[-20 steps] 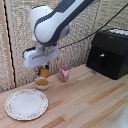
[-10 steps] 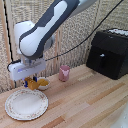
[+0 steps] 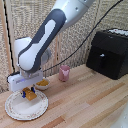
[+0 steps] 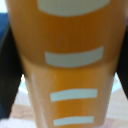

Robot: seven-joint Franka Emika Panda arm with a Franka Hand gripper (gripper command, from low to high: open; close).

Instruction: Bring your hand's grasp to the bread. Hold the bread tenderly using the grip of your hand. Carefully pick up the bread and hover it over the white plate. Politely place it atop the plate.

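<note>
The bread (image 3: 30, 95) is a small golden-orange block held between my gripper's (image 3: 28, 93) dark fingers, just above the white plate (image 3: 20, 112), which lies at the exterior view's lower left. The gripper's white boxy body hangs over the plate's far half. In the wrist view the bread (image 4: 70, 65) fills almost the whole picture, orange with pale stripes, with a dark finger (image 4: 9, 75) at each side. The bread does not touch the plate.
A small white bowl (image 3: 42, 84) with orange-yellow contents stands just behind the plate. A pink cup (image 3: 64, 73) stands further toward the exterior view's right. A black appliance (image 3: 110, 52) sits at the far right on the wooden table.
The arm has carried the bread from near the bowl toward the exterior view's left and down, and it now hangs low over the plate.
</note>
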